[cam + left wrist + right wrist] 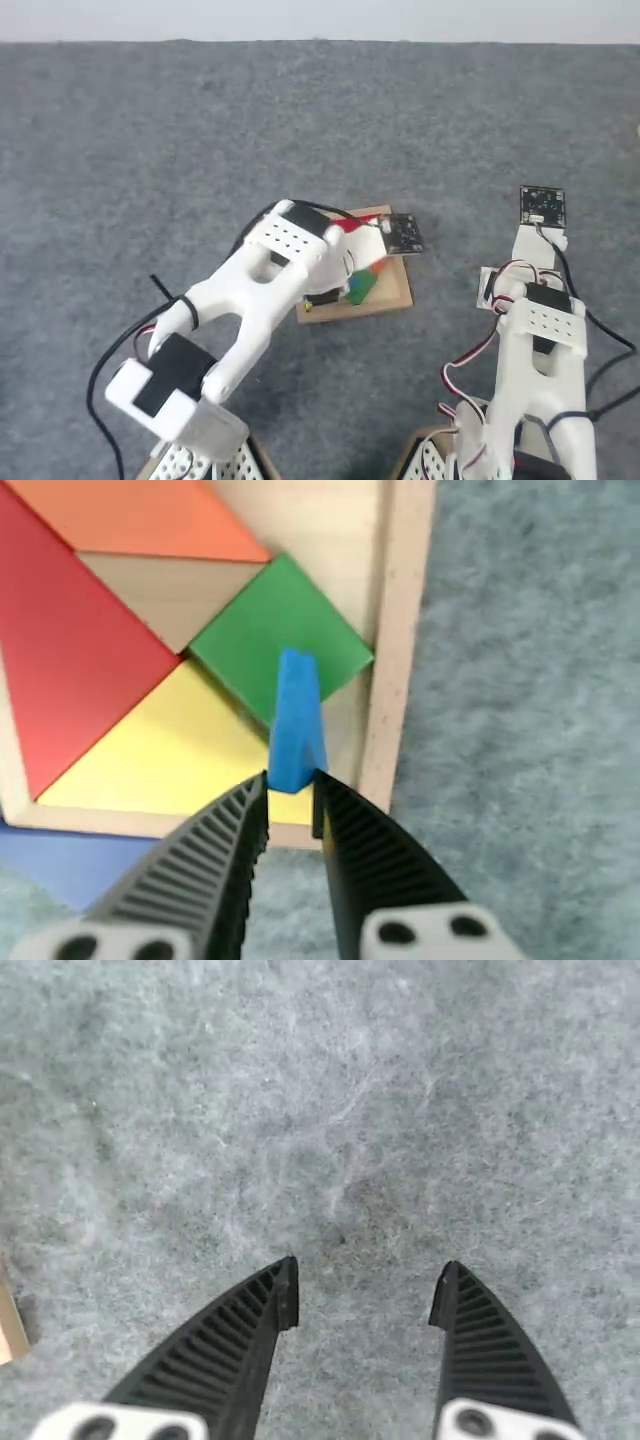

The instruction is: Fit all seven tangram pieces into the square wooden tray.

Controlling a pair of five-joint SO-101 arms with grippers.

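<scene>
Left wrist view: left pincer grips the blue piece edge-on, shape unclear; right pincer is part open.

Robotics lab bench: grey felt table, pale wall.

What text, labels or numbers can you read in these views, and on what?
None can be read. The wooden tray, its tangram pieces and the blue piece in the left tool are plain. Any marking on the circuit board in the high view is too small to read.
</scene>
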